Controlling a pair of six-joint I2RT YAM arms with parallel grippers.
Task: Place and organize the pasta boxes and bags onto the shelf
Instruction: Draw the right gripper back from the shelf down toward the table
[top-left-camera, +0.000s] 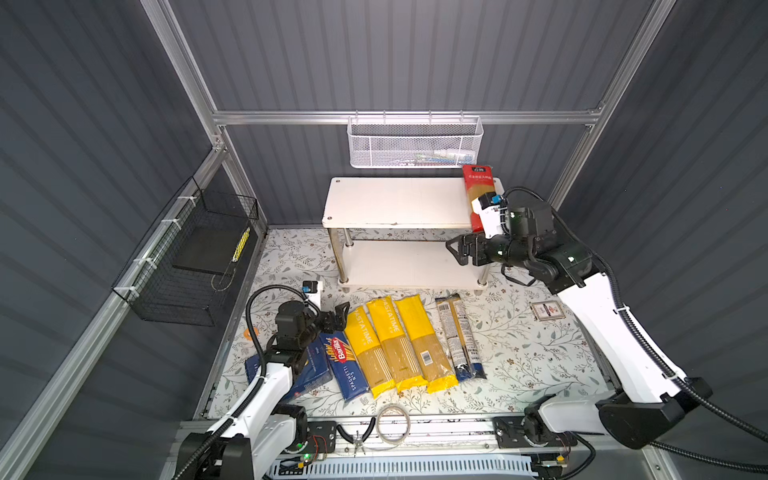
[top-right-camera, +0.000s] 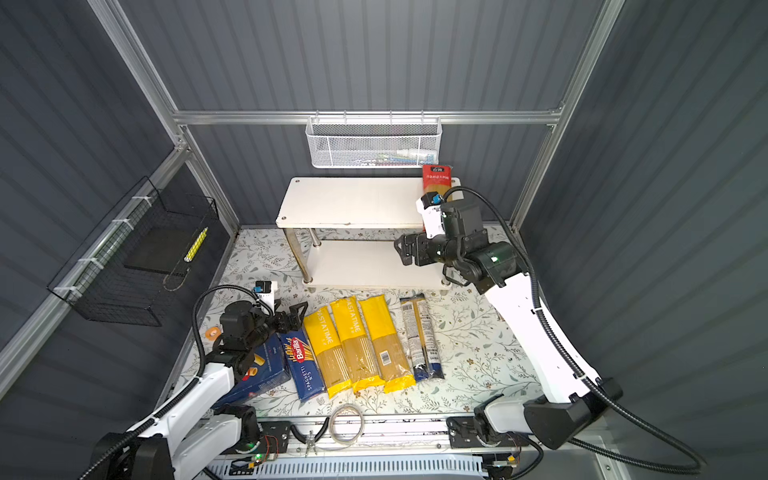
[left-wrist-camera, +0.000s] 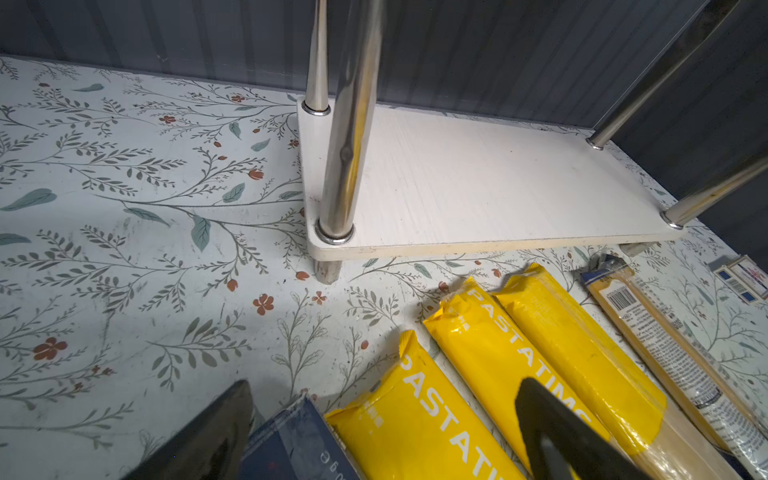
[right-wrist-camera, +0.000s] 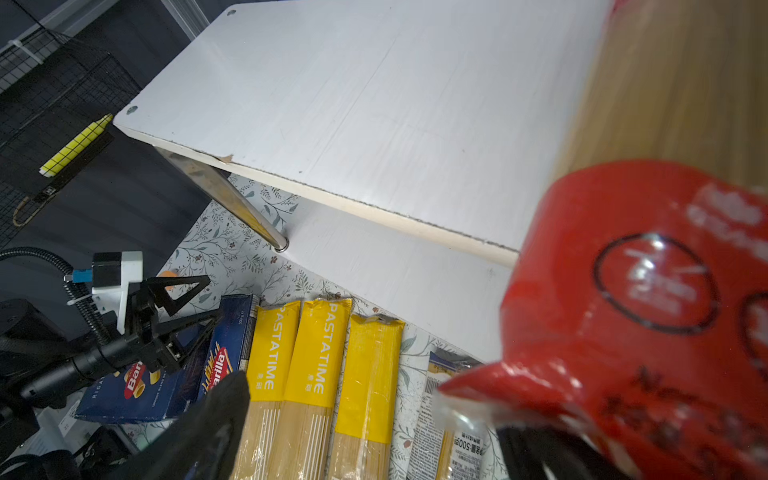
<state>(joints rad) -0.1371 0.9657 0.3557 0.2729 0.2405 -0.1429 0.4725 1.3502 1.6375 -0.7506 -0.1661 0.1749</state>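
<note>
The red bag (top-left-camera: 478, 183) lies on the right end of the shelf's top board (top-left-camera: 395, 203), its near end overhanging the front edge. My right gripper (top-left-camera: 456, 250) hangs open just in front, level with the gap above the lower board (top-left-camera: 407, 266). In the right wrist view the red bag (right-wrist-camera: 648, 291) looms beside one finger. Three yellow bags (top-left-camera: 395, 345), the clear bag (top-left-camera: 459, 336), the narrow spaghetti box (top-left-camera: 345, 365) and the wide box (top-right-camera: 266, 370) lie in a row on the table. My left gripper (top-left-camera: 343, 311) stands open over the far ends of the spaghetti box (left-wrist-camera: 291, 449) and a yellow bag (left-wrist-camera: 415, 415).
A white mesh basket (top-left-camera: 415, 141) hangs on the back rail above the shelf. A black wire basket (top-left-camera: 187, 257) is fixed to the left wall. A small card (top-left-camera: 547, 311) lies right of the bags. A wire coil (top-left-camera: 392, 424) and pliers (top-left-camera: 357, 436) sit at the front edge.
</note>
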